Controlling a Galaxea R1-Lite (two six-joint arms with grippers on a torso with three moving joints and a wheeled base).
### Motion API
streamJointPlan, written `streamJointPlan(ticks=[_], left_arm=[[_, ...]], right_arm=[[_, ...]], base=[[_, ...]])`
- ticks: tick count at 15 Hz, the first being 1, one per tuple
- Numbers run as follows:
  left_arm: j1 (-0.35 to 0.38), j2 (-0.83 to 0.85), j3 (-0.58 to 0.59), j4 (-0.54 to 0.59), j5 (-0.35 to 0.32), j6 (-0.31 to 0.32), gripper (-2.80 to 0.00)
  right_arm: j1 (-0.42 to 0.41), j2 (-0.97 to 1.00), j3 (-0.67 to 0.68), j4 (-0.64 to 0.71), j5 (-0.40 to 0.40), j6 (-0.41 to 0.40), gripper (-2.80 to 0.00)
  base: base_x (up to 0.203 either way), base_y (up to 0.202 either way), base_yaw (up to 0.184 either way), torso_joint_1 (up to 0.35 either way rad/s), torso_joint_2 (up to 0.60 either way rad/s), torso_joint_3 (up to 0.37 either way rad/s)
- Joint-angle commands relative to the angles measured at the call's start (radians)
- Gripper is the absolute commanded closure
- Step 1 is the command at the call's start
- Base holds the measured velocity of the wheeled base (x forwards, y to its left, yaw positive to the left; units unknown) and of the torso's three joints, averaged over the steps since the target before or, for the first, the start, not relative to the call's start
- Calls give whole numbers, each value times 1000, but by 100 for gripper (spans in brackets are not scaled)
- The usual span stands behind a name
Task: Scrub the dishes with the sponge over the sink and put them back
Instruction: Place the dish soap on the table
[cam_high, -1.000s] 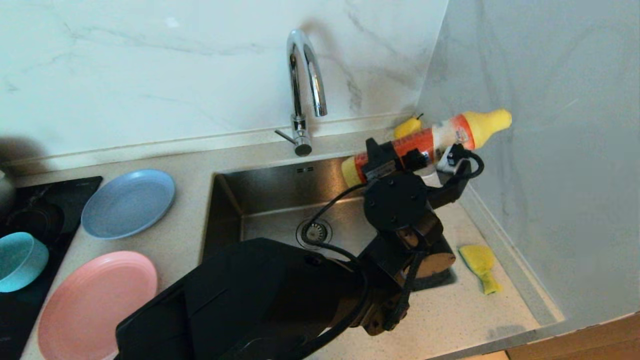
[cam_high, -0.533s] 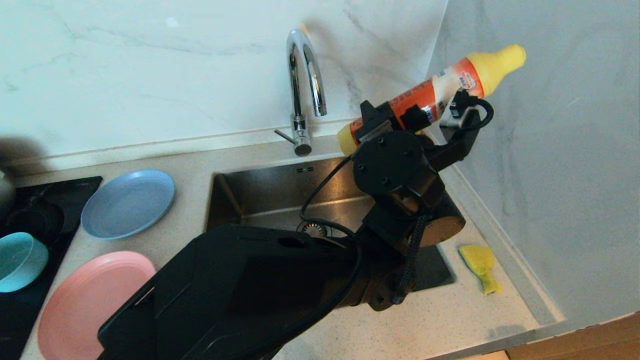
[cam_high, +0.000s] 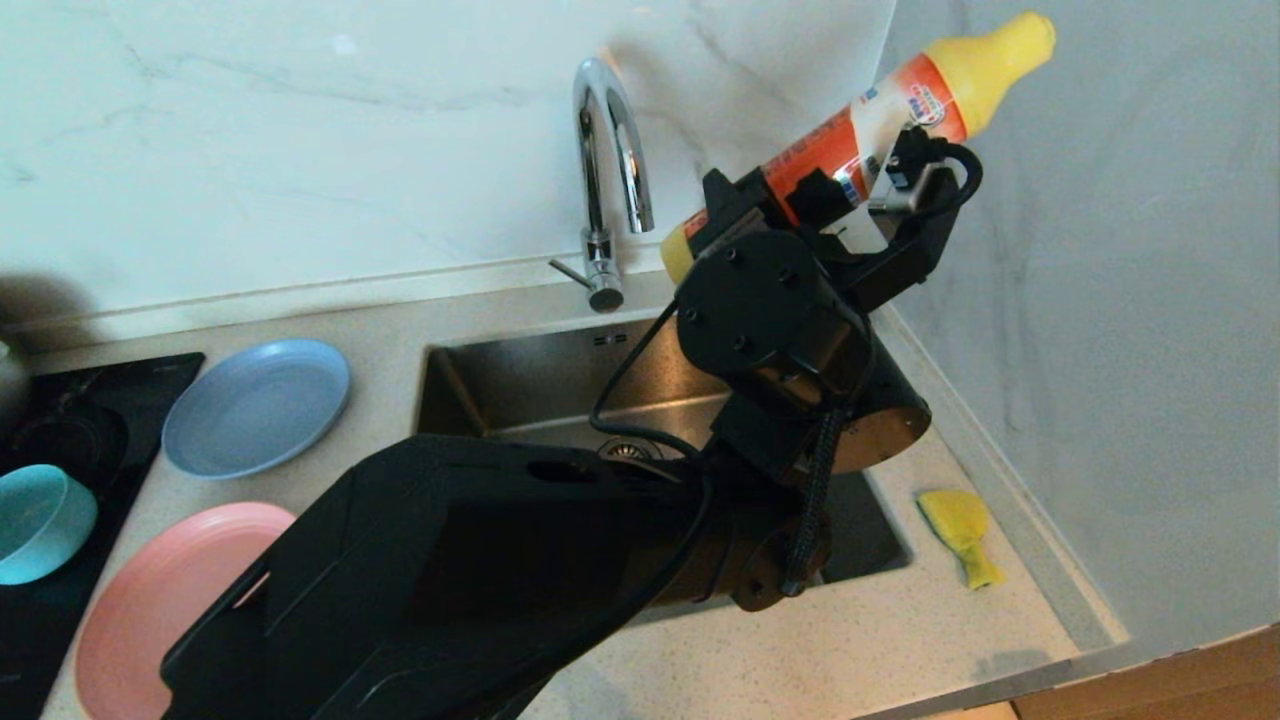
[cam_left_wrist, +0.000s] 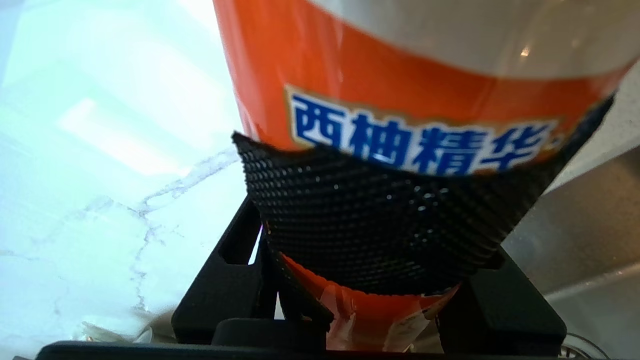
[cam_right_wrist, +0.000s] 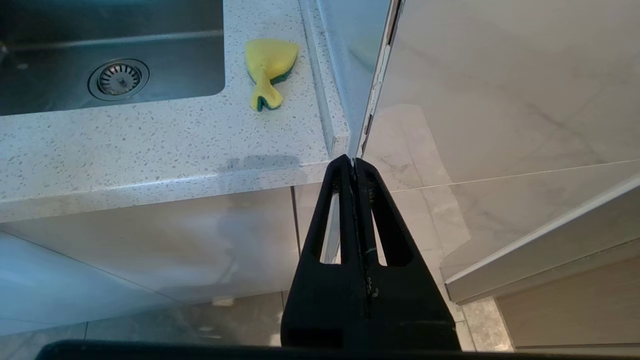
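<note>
My left gripper (cam_high: 805, 200) is shut on an orange dish-soap bottle (cam_high: 880, 105) with a yellow cap. It holds the bottle tilted, cap up, high over the back right corner of the sink (cam_high: 520, 380). Up close, the bottle (cam_left_wrist: 400, 65) fills the left wrist view, with a black ribbed pad (cam_left_wrist: 380, 215) across it. The bent yellow and green sponge (cam_high: 960, 530) (cam_right_wrist: 270, 65) lies on the counter to the right of the sink. Left of the sink sit a blue plate (cam_high: 255, 405), a pink plate (cam_high: 170, 600) and a teal bowl (cam_high: 35, 520). My right gripper (cam_right_wrist: 353, 161) is shut, parked higher than the counter's front edge.
A chrome arched tap (cam_high: 610, 150) stands behind the sink, whose drain (cam_right_wrist: 118, 79) is at its centre. A black hob (cam_high: 60, 420) lies at the far left. A marble wall (cam_high: 1100, 300) closes the right side. My left arm covers the sink's front.
My left arm has lifted the soap bottle from low over the sink's back right corner to well above it, and the bottle now stands steeper. The right arm has stayed still.
</note>
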Motion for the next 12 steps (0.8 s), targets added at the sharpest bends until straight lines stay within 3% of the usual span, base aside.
streamJointPlan(ticks=[1,7,12], left_arm=[[-2,-9,0,-12,5,8,0],[-1,-39,3,-37,6,5,0],[-2,-67,-5,-3,11,-79,0]], right_arm=[[1,0,-1,0,1,0,0],[1,0,0,0,1,0,0],[1,0,-1,0,1,0,0]], base=[[0,0,0,0,0,0],[0,0,0,0,0,0],[0,0,0,0,0,0]])
